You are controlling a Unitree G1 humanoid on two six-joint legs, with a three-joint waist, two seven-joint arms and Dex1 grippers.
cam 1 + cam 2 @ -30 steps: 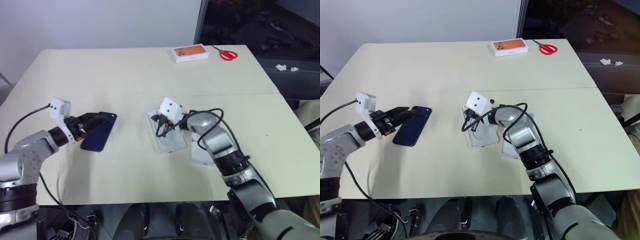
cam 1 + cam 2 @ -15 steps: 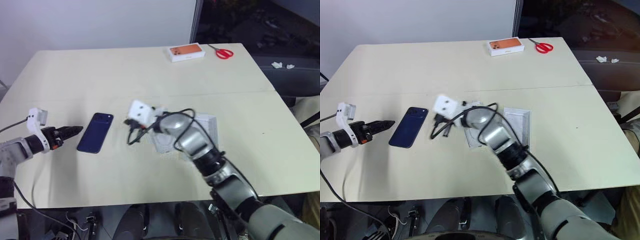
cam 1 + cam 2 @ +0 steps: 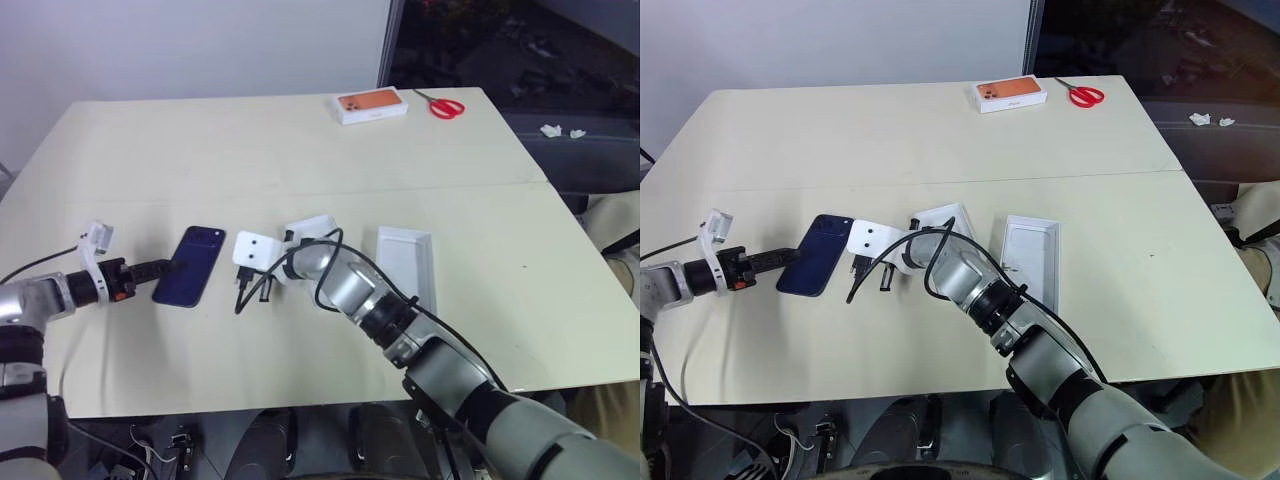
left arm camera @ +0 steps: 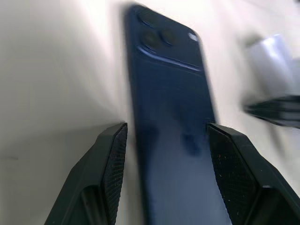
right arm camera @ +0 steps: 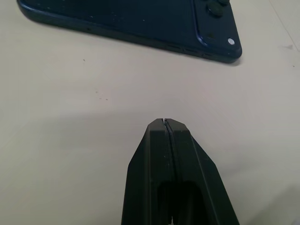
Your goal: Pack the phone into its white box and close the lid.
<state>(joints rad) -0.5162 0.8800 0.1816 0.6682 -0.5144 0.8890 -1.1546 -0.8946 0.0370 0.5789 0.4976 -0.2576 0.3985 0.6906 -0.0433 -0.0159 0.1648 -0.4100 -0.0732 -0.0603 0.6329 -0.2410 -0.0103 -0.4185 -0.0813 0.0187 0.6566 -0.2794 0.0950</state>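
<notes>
The dark blue phone [image 3: 192,262] lies back up on the cream table, left of centre. My left gripper [image 3: 163,268] is open at the phone's middle, one finger [image 4: 112,159] on each side of the phone [image 4: 173,117]. My right gripper [image 5: 166,123] is shut, its tip low over the table just short of the phone's long edge [image 5: 117,16], on the phone's right side [image 3: 240,280]. The lid [image 3: 405,262], a white tray that is white inside, lies open side up right of centre. A second white cardboard piece [image 3: 312,224] shows behind my right arm; I cannot tell whether it is the white box.
A small white box with an orange phone picture [image 3: 372,104] and red scissors [image 3: 447,105] lie at the table's far edge. A seam crosses the table top [image 3: 450,185] behind the work area.
My left gripper drew back from the phone, then came forward again until its fingers straddle the phone's middle. My right gripper swung left from the white cardboard pieces to the phone's side.
</notes>
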